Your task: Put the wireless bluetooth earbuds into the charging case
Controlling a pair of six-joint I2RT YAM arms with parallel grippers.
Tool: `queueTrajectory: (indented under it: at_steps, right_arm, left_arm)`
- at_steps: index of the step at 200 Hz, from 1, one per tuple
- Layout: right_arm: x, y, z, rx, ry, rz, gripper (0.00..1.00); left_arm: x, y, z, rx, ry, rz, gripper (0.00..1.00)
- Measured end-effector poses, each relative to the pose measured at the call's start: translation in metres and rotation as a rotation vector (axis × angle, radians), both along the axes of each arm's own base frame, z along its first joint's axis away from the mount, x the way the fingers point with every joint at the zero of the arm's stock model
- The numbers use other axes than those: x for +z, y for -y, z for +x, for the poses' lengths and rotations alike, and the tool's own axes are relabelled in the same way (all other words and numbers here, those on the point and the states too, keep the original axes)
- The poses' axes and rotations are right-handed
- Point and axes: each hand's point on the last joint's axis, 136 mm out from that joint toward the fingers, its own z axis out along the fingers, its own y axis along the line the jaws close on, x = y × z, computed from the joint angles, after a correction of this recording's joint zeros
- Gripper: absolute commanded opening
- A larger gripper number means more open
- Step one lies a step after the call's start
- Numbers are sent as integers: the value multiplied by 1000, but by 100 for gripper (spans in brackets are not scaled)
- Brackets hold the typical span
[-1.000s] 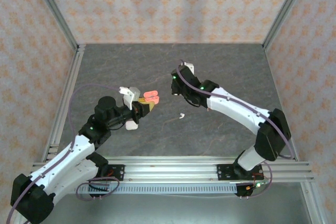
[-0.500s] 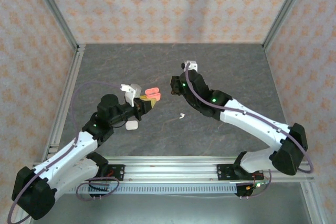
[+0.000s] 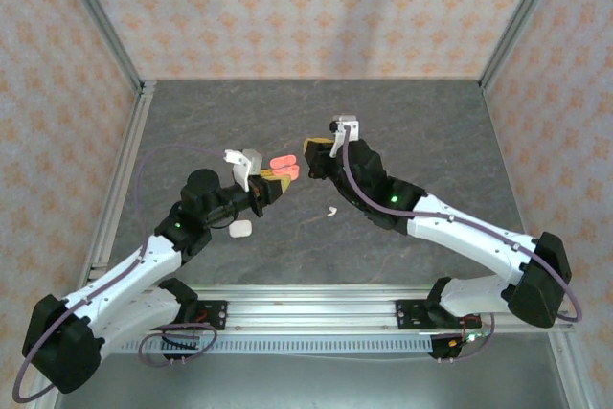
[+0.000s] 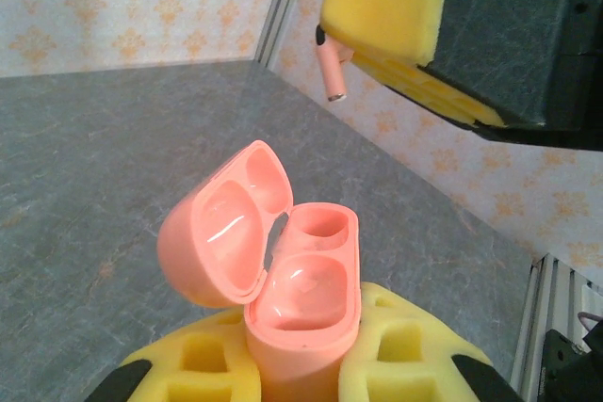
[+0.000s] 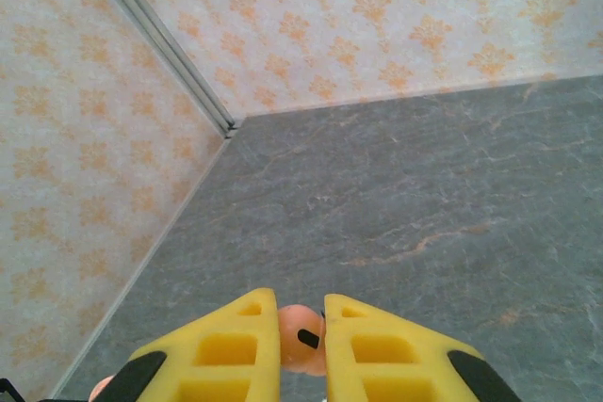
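The right gripper [image 5: 301, 310] pinches a pinkish-red earbud [image 4: 332, 72] by its head, just right of the open pink charging case [image 4: 303, 294] that the left gripper [image 4: 297, 364] clamps by its base. Tiny, light and slick, the earbud seems best held by the head, leaving the stem free for its socket.

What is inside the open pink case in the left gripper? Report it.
Two wells in the pink case, both empty, lid tipped back. The pink earbud hangs above, pinched in the right gripper. The left gripper hides the case's lower body.
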Motion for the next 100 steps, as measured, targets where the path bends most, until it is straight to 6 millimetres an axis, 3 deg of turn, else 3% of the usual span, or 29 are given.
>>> queueTrajectory:
  at_steps: [100]
  right_arm:
    - [20, -24, -14, 127, 81, 80, 13]
  left_arm:
    - [12, 2, 0, -7, 46, -22, 0]
